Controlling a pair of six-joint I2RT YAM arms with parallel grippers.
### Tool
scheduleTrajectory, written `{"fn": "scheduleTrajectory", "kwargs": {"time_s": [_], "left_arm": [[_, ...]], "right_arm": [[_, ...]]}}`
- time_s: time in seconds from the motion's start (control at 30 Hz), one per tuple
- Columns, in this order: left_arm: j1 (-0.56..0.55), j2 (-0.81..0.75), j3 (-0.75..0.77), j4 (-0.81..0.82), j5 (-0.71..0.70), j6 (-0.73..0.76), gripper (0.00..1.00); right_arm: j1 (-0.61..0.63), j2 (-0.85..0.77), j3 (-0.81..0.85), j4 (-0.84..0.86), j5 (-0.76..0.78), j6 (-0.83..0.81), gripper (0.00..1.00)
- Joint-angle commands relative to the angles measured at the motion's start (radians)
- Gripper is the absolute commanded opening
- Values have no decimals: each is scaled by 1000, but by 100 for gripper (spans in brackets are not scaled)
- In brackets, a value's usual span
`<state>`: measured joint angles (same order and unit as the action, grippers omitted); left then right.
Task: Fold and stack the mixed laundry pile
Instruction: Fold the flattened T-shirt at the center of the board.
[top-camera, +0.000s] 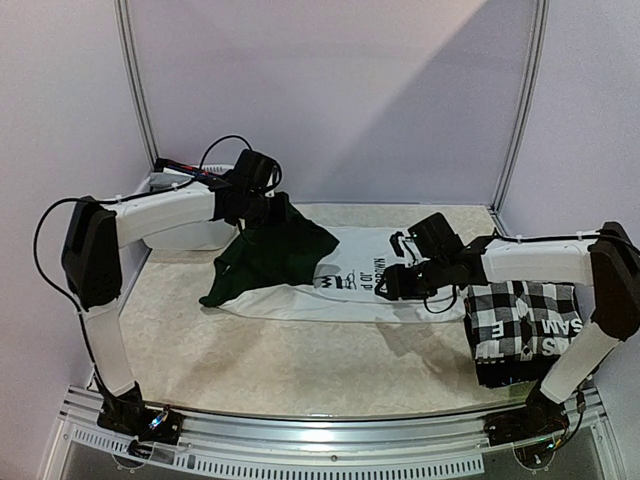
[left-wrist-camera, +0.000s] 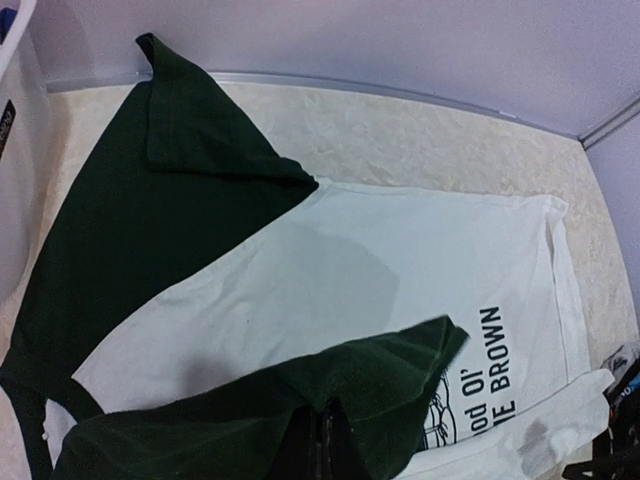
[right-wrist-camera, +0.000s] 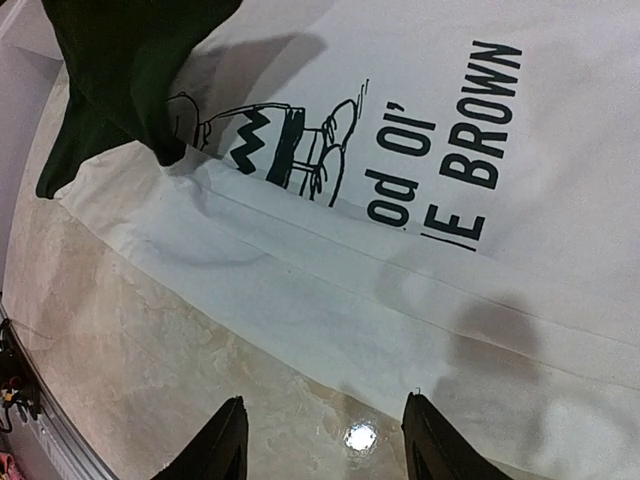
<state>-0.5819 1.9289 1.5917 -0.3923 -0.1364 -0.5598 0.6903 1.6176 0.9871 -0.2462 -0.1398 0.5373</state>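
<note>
A white shirt (top-camera: 340, 292) with dark green sleeves and black print lies on the table with its near side folded over part of the print. My left gripper (top-camera: 262, 215) is shut on one green sleeve (left-wrist-camera: 385, 372) and holds it lifted over the shirt's body (left-wrist-camera: 330, 270); its fingertips show in front of the fabric. The other green sleeve (left-wrist-camera: 130, 200) lies flat towards the back left. My right gripper (right-wrist-camera: 325, 440) hovers open just above the shirt's near hem (right-wrist-camera: 400, 310), nothing between its fingers. To the right sits a folded stack: a black-and-white checkered shirt (top-camera: 520, 305) with a black piece with white letters (top-camera: 548, 338).
A white plastic basket (top-camera: 172, 182) stands in the back left corner behind the left arm. Bare beige tabletop (top-camera: 300, 360) lies in front of the shirt. Walls close the back and both sides.
</note>
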Motion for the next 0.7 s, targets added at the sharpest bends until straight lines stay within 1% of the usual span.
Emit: {"fn": "scheduleTrajectory", "kwargs": {"time_s": [0.0, 0.1, 0.33, 0.43, 0.5, 0.53, 0.57, 0.67], "left_arm": [[57, 97, 89, 6, 36, 4, 0], [84, 151, 120, 17, 46, -4, 0], [130, 215, 108, 92, 61, -27, 0], [142, 255, 126, 103, 93, -33, 0], [149, 269, 129, 112, 102, -36, 7], [150, 270, 129, 108, 93, -33, 12], [152, 265, 127, 101, 72, -29, 21], [150, 214, 89, 83, -33, -9, 56]], "right_arm": [[8, 23, -7, 18, -12, -15, 53], [8, 27, -1, 9, -7, -23, 53], [8, 44, 14, 1, -8, -36, 53], [9, 59, 22, -5, -1, -37, 53], [8, 71, 29, -14, 14, -34, 53], [8, 76, 32, -20, 23, -30, 53], [8, 80, 36, -28, 32, -28, 53], [11, 105, 57, -70, 55, -25, 53]]}}
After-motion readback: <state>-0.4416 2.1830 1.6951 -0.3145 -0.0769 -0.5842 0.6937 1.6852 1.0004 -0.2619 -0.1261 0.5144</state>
